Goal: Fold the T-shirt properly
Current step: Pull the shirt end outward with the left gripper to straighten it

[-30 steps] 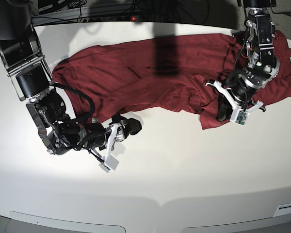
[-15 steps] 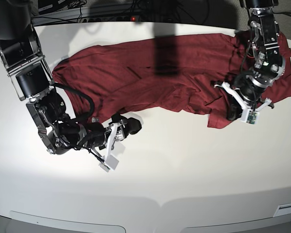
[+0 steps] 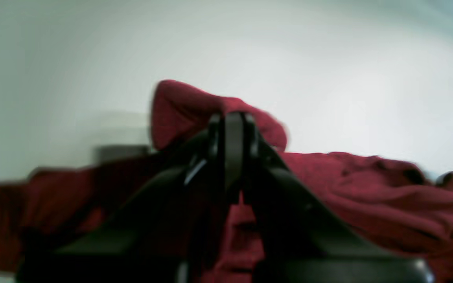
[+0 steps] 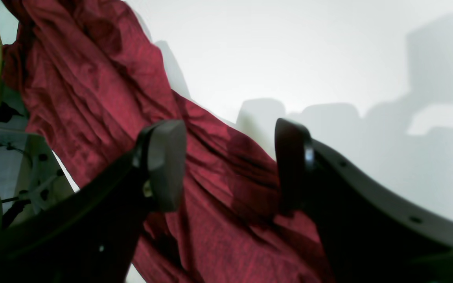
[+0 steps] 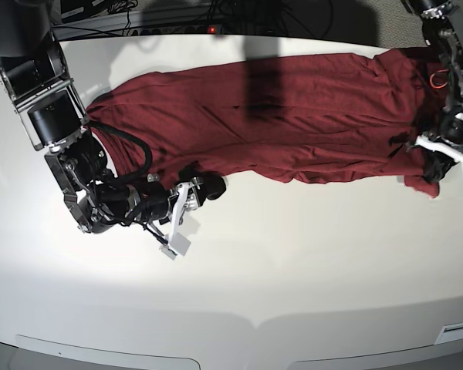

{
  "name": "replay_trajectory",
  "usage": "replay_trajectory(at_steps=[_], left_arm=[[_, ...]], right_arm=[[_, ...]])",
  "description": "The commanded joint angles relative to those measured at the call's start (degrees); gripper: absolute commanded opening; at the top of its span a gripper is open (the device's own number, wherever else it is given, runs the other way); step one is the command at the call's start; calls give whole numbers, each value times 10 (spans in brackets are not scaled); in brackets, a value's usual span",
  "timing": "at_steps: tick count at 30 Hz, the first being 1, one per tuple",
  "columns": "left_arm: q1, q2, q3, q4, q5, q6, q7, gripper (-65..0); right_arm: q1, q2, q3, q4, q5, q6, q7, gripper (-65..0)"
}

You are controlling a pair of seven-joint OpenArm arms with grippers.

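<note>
— Maroon jersey, thin and creased: the T-shirt (image 5: 293, 116) stretches long across the far half of the white table (image 5: 293, 293). What's at nine o'clock?

— My right gripper (image 5: 208, 187), jaws wide apart, empty, at the shirt's near hem.

— And three o'clock?

— My left gripper (image 5: 434, 171), jaws pinched closed on a bunched fabric edge. Bare tabletop all along six o'clock.
</note>
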Motion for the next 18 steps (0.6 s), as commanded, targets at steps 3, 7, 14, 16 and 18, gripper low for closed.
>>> replay_trajectory(at_steps=[3,7,14,16,18], left_arm=[[29,-5,-28,12,-90,-6,9,-650],[80,-5,-38,12,-187,-8,-6,-650],[151,-5,-38,12,-220,-7,-119,-650],[154,-5,-38,11,-209,-7,-122,-650],[154,-5,-38,11,-182,-7,-125,-650]], right_arm=[[19,5,4,10,16,5,11,-295],[19,5,4,10,16,5,15,-295],[19,5,4,10,16,5,15,-295],[19,5,4,10,16,5,15,-295],[19,5,4,10,16,5,15,-295]])
